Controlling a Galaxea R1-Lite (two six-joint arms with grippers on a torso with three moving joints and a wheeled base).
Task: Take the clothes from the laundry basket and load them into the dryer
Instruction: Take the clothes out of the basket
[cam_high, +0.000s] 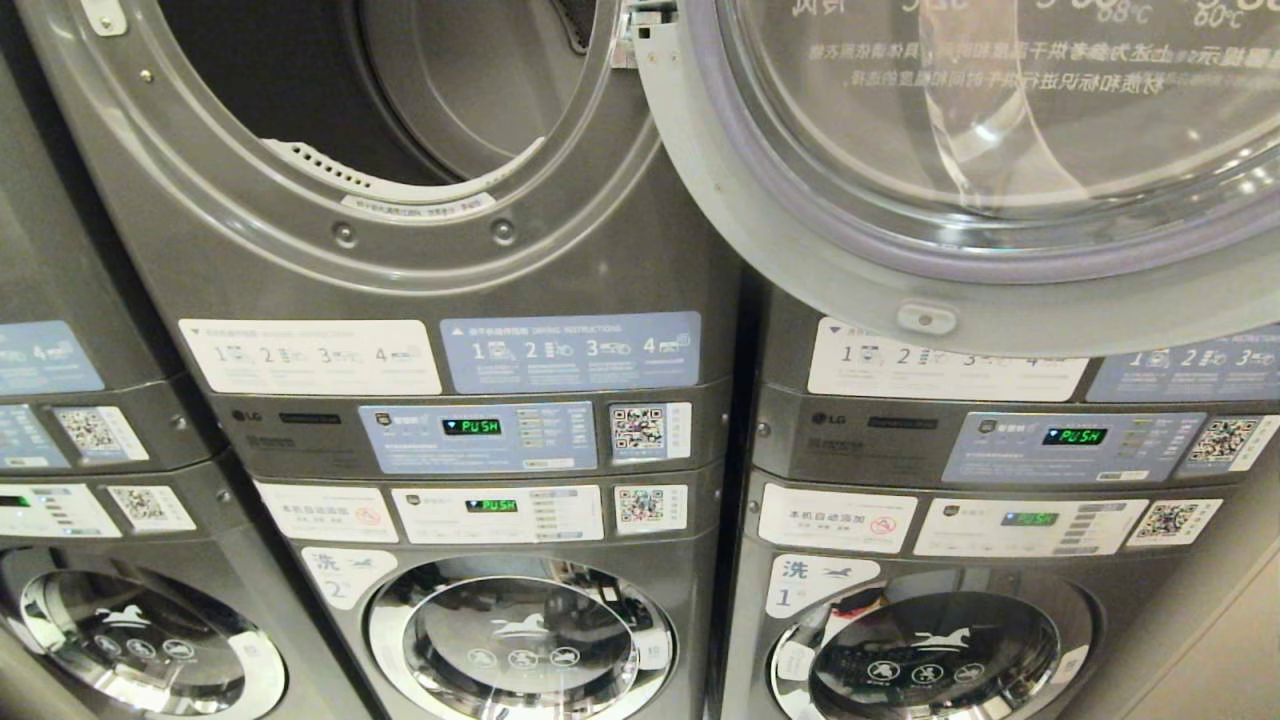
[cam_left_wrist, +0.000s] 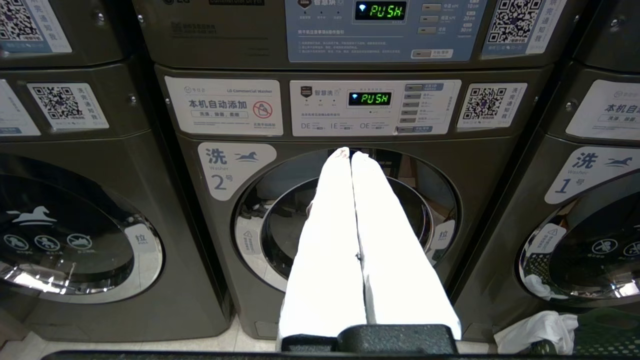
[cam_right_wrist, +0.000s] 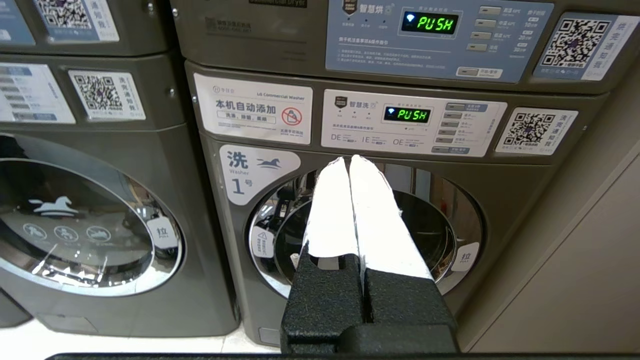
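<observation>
- Both jaws are clenched on nothing: the left gripper (cam_left_wrist: 351, 154) and the right gripper (cam_right_wrist: 348, 160) each press white fingers together.
- Beside the left gripper's base, low down, white clothes (cam_left_wrist: 537, 331) lie by a green laundry basket (cam_left_wrist: 607, 332).
- Beyond the left tips stands washer 2 (cam_left_wrist: 230, 170); beyond the right tips, washer 1 (cam_right_wrist: 242, 175).
- Farthest up, the dryer (cam_high: 400, 130) gapes, its door (cam_high: 960, 170) swung open.
</observation>
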